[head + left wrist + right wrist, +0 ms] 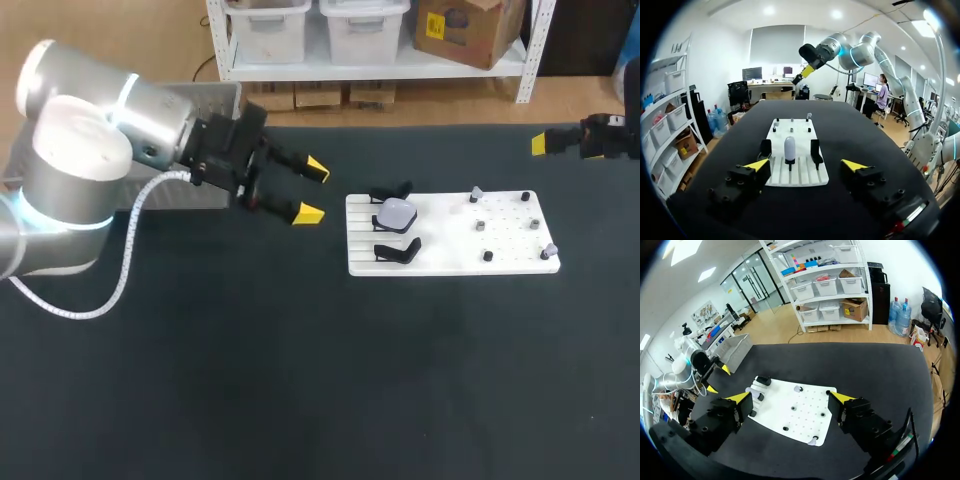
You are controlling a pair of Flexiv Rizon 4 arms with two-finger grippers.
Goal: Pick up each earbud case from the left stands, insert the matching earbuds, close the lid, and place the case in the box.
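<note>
Black tabletop [300, 380] spans head view. Left arm [90, 150] enters from 9 o'clock. Its end effector [313, 190] is open and empty, fingers aimed toward 3 o'clock, apart from white board [440, 240]. Right arm [605, 137] at 2 o'clock edge, end effector [790, 399] open, gripping nothing, facing board. Grey box [215, 100] at 10 o'clock, partly behind left arm. Pale earbud case [397, 213] sits on middle stand at board's 9 o'clock end, between two black stands [397, 250]. Small pieces [476, 194] dotted over board's 3 o'clock half.
</note>
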